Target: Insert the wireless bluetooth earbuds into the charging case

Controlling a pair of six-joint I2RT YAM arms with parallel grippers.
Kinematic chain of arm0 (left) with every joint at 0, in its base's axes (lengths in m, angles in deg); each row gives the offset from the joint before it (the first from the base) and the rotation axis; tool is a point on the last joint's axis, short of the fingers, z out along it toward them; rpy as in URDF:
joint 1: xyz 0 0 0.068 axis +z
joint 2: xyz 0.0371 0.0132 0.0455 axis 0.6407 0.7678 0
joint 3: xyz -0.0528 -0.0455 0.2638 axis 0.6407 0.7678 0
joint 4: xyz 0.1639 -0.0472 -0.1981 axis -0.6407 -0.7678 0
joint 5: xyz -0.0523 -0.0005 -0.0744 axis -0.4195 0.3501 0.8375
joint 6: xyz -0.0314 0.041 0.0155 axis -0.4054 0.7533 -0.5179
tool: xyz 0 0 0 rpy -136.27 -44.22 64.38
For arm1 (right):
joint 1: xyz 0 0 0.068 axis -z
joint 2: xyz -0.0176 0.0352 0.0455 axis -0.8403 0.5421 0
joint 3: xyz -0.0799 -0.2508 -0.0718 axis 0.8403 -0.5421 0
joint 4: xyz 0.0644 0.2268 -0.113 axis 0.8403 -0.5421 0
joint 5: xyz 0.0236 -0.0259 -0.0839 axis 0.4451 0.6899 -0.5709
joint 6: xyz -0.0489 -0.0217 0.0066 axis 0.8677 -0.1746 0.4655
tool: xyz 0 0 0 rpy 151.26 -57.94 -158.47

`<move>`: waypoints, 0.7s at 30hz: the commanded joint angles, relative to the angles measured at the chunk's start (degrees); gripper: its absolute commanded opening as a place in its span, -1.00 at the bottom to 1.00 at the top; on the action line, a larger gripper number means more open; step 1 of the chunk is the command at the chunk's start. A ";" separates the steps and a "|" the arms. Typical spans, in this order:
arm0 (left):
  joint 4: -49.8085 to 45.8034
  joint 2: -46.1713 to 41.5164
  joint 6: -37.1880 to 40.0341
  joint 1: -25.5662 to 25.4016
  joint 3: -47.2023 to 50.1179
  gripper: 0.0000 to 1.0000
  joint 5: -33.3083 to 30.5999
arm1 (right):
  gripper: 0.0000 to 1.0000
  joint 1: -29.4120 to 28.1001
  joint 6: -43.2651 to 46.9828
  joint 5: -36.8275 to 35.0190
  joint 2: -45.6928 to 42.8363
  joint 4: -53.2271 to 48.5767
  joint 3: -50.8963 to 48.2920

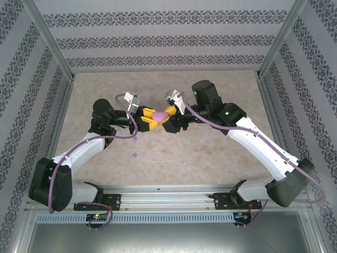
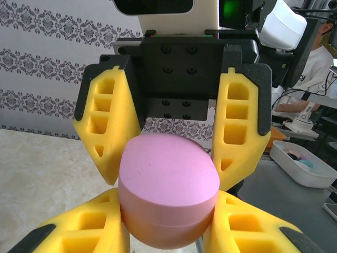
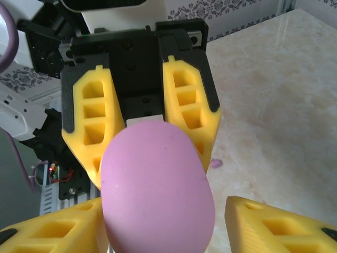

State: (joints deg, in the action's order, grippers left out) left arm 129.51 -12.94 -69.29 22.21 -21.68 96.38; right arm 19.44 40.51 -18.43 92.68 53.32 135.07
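A pink oval charging case (image 1: 159, 113) hangs closed above the middle of the table. My left gripper (image 1: 150, 117) is shut on its lower half; in the left wrist view the case (image 2: 168, 184) sits tight between my yellow fingers (image 2: 84, 226). My right gripper (image 1: 168, 114) faces it from the other side. Its fingers (image 2: 108, 126) straddle the lid. In the right wrist view the case (image 3: 155, 190) lies between the right gripper (image 3: 163, 211) fingers, with a gap showing at the right finger (image 3: 279, 226). Two small purple earbuds lie on the table (image 3: 215, 164).
The marble-look tabletop (image 1: 210, 153) is walled by patterned panels and metal frame posts (image 1: 50, 47). A rail (image 1: 168, 197) carrying both arm bases runs along the near edge. A white tray (image 2: 303, 163) sits beyond the cell in the left wrist view.
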 commanded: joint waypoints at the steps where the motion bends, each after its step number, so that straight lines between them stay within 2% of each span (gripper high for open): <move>1: 0.08 -1.03 0.68 -0.44 0.66 -0.70 2.66 | 0.14 0.31 -1.67 2.83 0.44 2.80 2.20; 13: -0.17 -1.41 0.83 -0.41 0.57 -0.69 3.33 | -0.03 3.21 -7.77 4.60 1.94 3.75 3.04; 21: -0.18 -2.38 0.62 -0.42 0.53 -0.67 3.06 | -0.05 6.73 -14.26 4.35 1.41 8.20 1.20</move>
State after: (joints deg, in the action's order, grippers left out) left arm 127.81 -12.94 -69.29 22.21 -21.29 95.79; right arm 23.88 29.67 -11.26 94.19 58.28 136.16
